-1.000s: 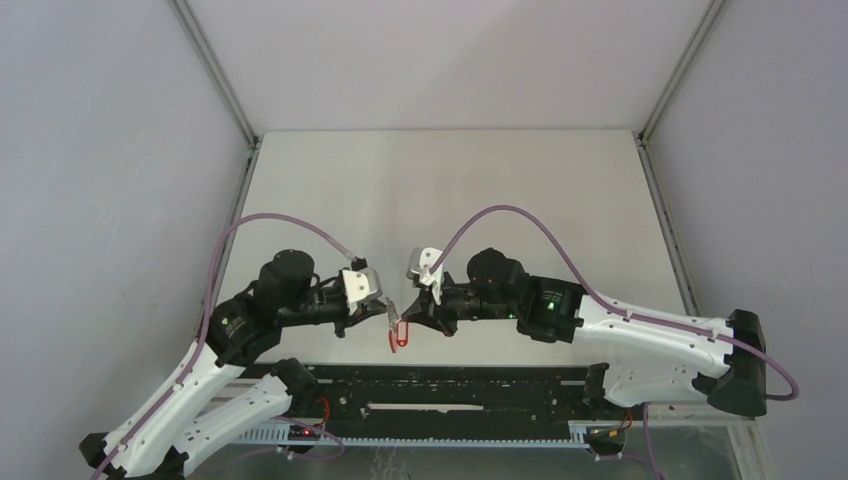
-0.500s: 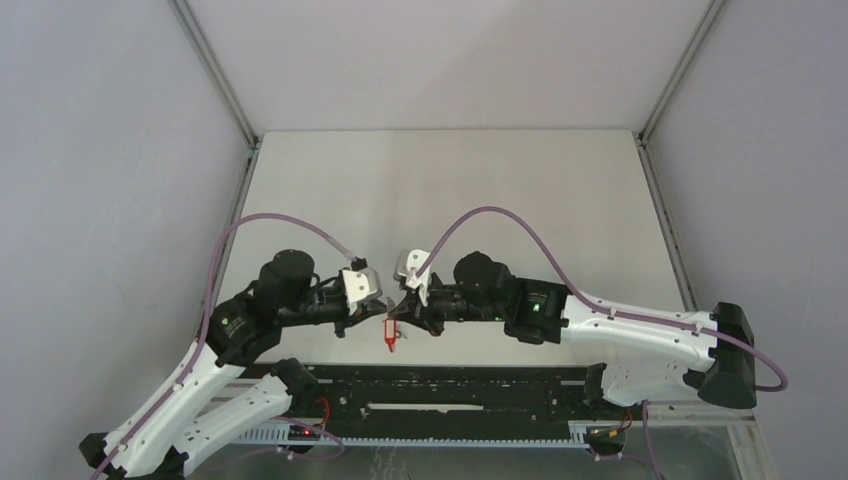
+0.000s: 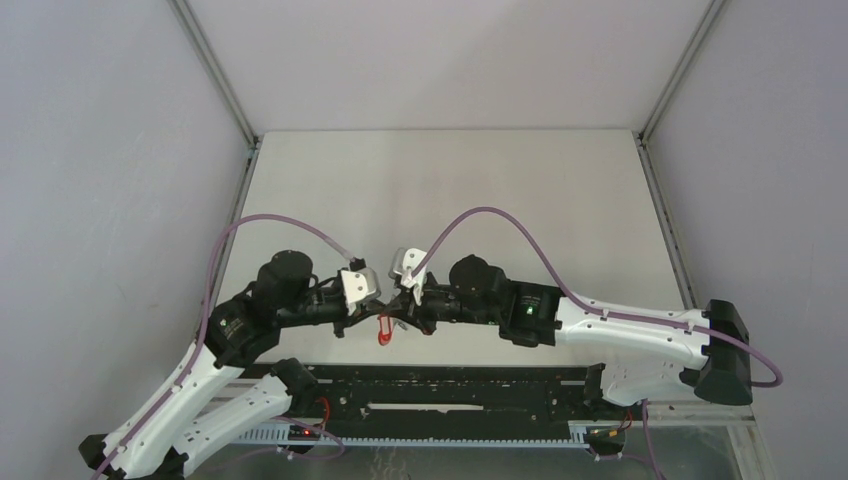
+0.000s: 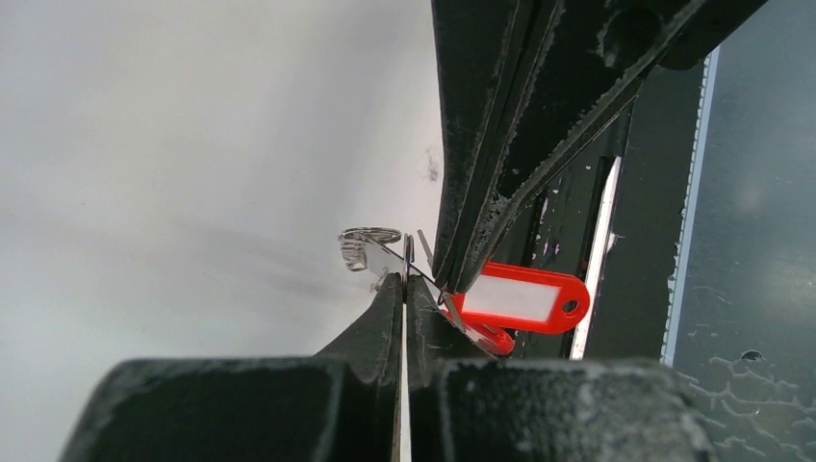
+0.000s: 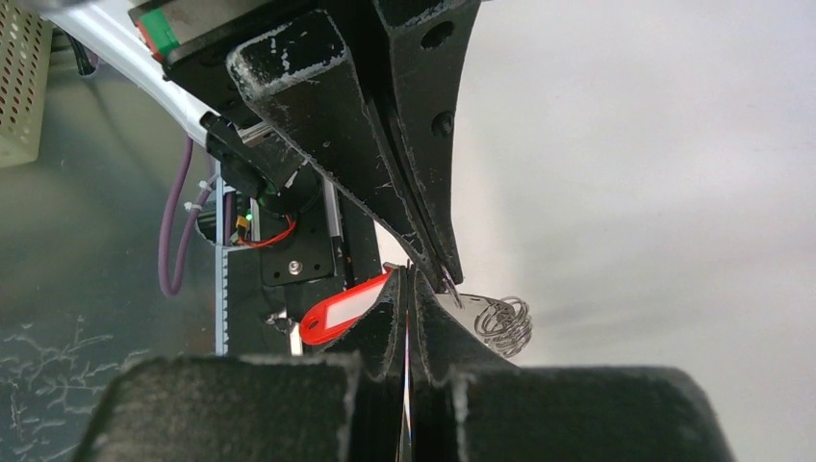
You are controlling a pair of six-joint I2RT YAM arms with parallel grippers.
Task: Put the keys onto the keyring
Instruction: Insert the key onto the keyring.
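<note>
Inspector: What is seen to have changed, and what is meant by it for the task?

Operator: Over the last second the right arm has been brought in leftward. The right fingers (image 5: 380, 325) are now met tip to tip with the left fingers (image 4: 380, 318), just above the red key tag. The tag has been carried a little leftward with them. Both pairs are pressed together. The keys (image 4: 370, 252) appear to be pinched by the left pair, just beside the tag's ring end. What is nipped by the right pair at that end cannot be made out, but the coiled steel keyring can be seen beside the fingertips. It is judged that threading is being attempted, not finished.

Inspector: And the surface and the room?

Operator: A pale, plain bench (image 3: 450, 200) is seen stretching away beyond the tag, which hangs by its near edge. A black rail (image 3: 450, 385) is fixed just nearer than the tag. Well apart from it, grey walls (image 3: 100, 150) are set on three sides, and purple cables (image 3: 500, 215) are looped above the arms.
</note>
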